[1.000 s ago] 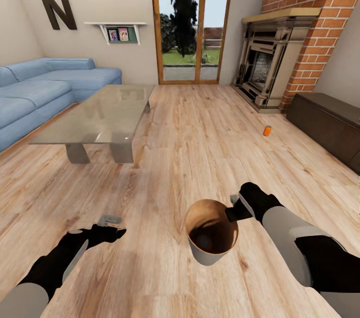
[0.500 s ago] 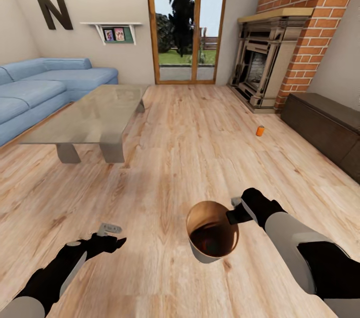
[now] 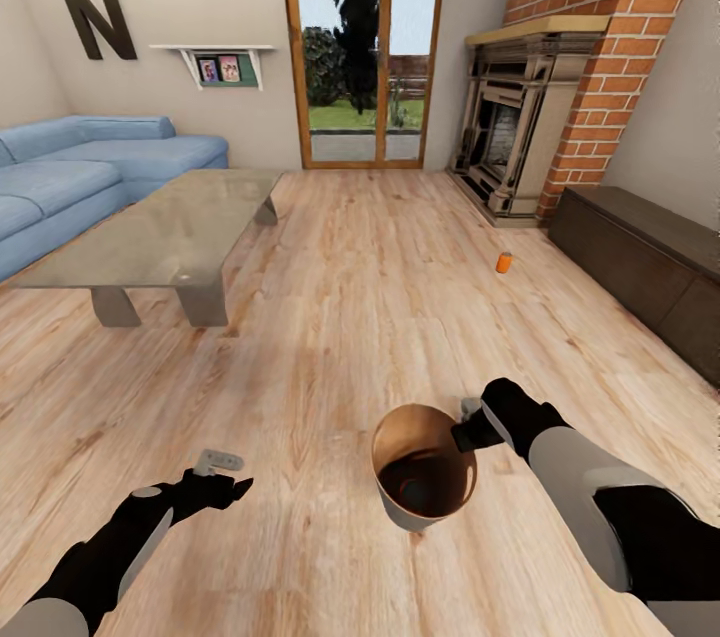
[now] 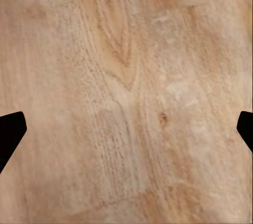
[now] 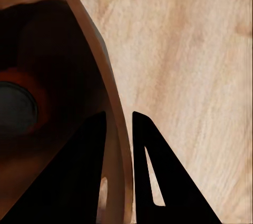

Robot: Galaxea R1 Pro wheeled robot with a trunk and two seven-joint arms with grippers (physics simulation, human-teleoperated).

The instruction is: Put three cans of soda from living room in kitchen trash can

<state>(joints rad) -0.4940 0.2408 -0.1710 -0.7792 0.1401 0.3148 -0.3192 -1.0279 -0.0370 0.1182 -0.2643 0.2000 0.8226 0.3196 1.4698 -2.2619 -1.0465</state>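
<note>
Head view: right gripper (image 3: 468, 424) at lower right of frame, clamped on the rim of the bin (image 3: 392, 502), which hangs above the wood floor (image 3: 360, 297) at lower centre. Bin grey outside, brown inside. Right wrist view: two dark fingers (image 5: 150, 182) pinch the bin wall (image 5: 113, 108), one inside, one outside, nearly closed. A can (image 5: 16, 105) with a silver top and orange side lies in the bin's bottom, at the left of that frame.

Left gripper (image 3: 222, 477) at lower left of head view, above bare floor, holding nothing. Left wrist view: fingertips (image 4: 10, 132) at the far left and right edges, spread wide, floor (image 4: 126, 97) between them.

Orange can (image 3: 504, 262) upright on the floor at centre right, near the dark cabinet (image 3: 650, 262), well apart from the bin. Fireplace (image 3: 510, 137) with brick at upper right, glass doors (image 3: 362, 42) top centre, coffee table (image 3: 150, 237) left of centre, blue sofa (image 3: 70, 182) at left edge.
</note>
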